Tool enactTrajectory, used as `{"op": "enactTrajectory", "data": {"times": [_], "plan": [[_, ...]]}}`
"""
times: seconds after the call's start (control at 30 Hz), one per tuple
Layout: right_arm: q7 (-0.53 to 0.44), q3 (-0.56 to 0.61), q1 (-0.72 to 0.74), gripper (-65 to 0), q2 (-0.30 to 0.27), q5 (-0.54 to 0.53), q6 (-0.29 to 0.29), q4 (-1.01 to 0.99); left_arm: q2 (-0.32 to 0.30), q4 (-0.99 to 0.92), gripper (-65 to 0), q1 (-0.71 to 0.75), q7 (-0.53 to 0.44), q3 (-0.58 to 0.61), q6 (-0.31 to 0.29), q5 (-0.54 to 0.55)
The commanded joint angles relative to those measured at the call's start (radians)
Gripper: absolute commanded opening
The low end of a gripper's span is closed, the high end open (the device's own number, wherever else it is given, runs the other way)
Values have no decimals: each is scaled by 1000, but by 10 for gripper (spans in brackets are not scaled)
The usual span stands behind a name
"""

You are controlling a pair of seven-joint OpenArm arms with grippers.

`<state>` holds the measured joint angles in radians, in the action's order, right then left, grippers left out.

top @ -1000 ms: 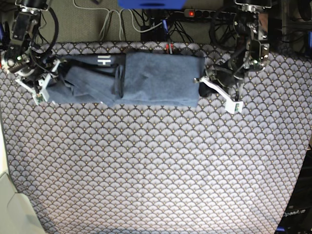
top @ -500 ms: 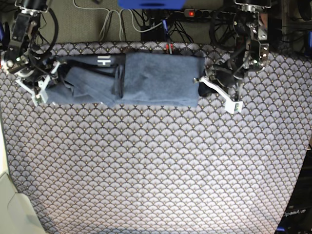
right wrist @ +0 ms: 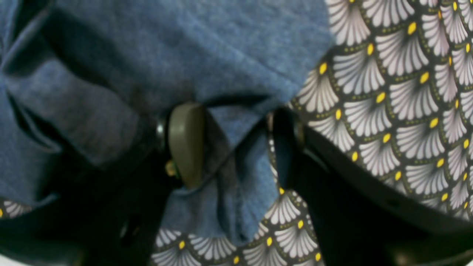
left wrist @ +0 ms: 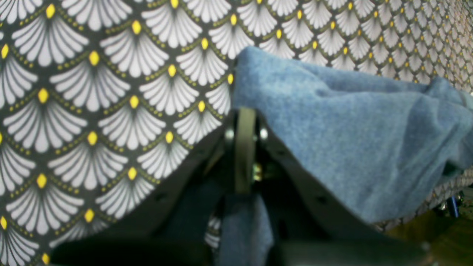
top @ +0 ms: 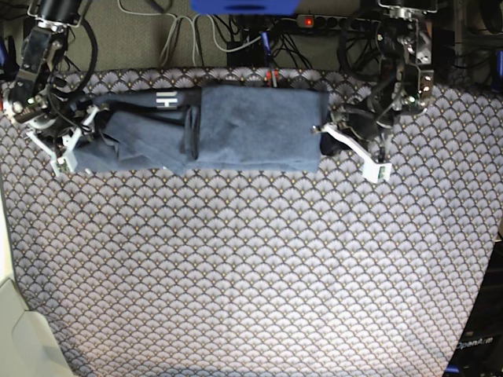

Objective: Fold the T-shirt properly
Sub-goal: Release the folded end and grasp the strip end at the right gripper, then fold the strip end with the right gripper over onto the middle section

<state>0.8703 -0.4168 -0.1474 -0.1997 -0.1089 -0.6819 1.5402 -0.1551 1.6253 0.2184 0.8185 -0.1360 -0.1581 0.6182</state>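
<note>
The slate-blue T-shirt lies folded into a long strip across the back of the table, with white lettering showing near its left end. My left gripper is at the strip's right end. In the left wrist view, my left gripper has its jaws together with shirt cloth draped over one finger and pinched between them. My right gripper is at the crumpled left end. In the right wrist view, my right gripper has its jaws apart and straddles a fold of the shirt.
The fan-patterned tablecloth covers the table. A power strip and cables lie beyond the back edge. A pale object sits at the front left corner.
My right gripper has shifted slightly left and down at the shirt's left end, bunching the cloth there a little. My left gripper has stayed nearly still.
</note>
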Motion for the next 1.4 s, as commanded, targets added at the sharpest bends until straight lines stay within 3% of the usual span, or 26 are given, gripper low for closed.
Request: {"op": "enactTrajectory", "data": {"times": [0.0,0.13,0.3,0.5,0.7,0.9,1.37], "plan": [[25,12,-4,-340,21,1,-16,-8,-7,20,-646,-9,-12,-3,-8,13],[25,16,-4,-419,36,1,-16,-8,-10,20,-646,-9,-12,-3,-8,13],[25,16,-10,-644,49,2,-16,-8,-11,20,-646,-9,-12,-4,-8,12],[25,12,-14,-650,49,2,-16,27,-11,20,-646,-9,-12,-4,-8,12],[25,11,-62,-650,53,2,-16,262,-13,20,-646,-14,-12,-4,-8,13],[25,12,-103,-650,102,2,-16,455,-13,20,-646,-12,-12,-4,-8,19],[25,17,-108,-650,205,2,-16,469,-31,22,-646,-7,-6,-7,-8,22]]}}
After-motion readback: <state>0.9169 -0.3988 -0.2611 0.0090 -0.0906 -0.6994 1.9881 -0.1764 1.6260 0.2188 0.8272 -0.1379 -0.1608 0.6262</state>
